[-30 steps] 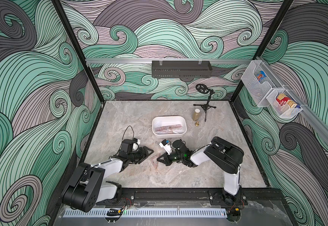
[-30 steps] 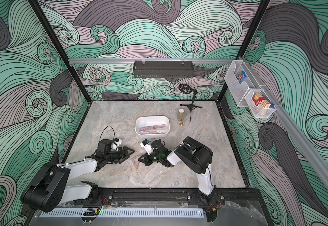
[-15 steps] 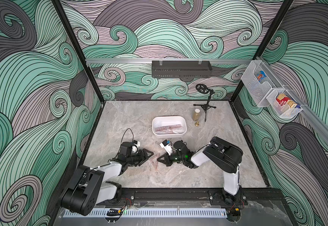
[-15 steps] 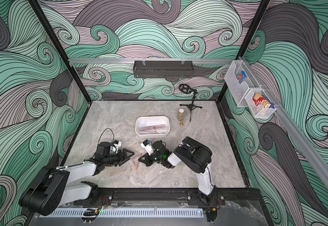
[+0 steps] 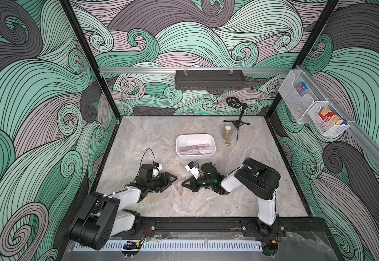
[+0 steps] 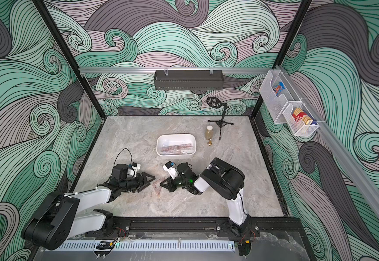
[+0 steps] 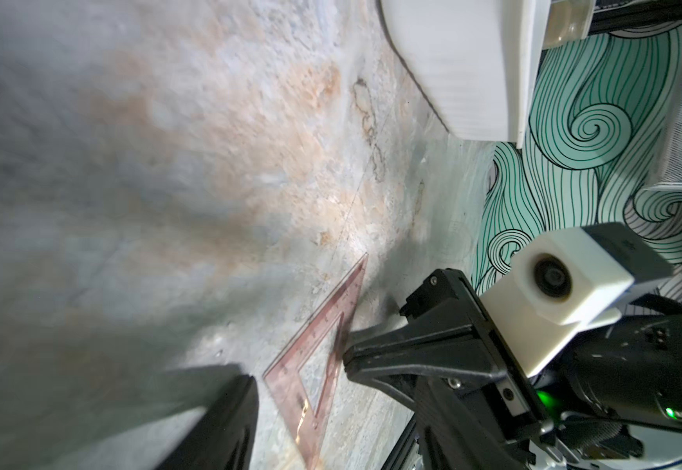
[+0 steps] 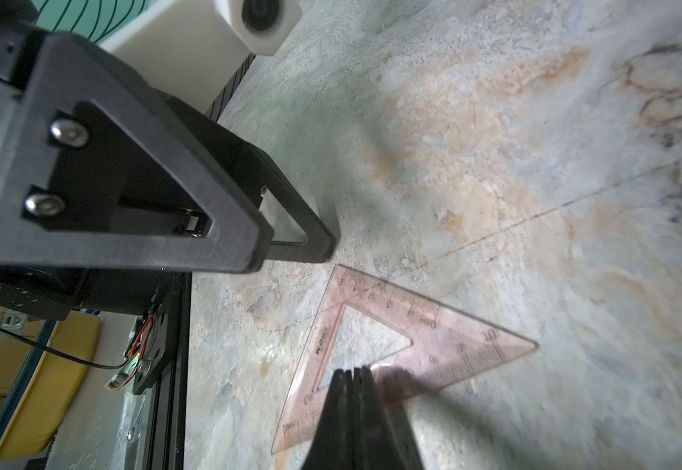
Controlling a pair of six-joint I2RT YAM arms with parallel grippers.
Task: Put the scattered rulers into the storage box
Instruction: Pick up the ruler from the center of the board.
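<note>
A reddish-brown triangular set square lies flat on the marble table, near its front and between the two arms, which reach toward each other from either side.

The right gripper has its fingers pressed fully together with nothing between them. In the right wrist view the joined tips sit over the inner edge of the set square, beside its triangular cut-out, and throw a shadow on the plastic. In the left wrist view the same tip meets one long side of the set square; it looks like contact, though that cannot be told for sure.

The left gripper stands partly open and holds nothing. Seen from the right wrist, its fingers are spread, and the farther tip sits on the table just beside a corner of the set square, apart from it.

Farther back, the white storage box holds several rulers, well apart from both grippers.
</note>
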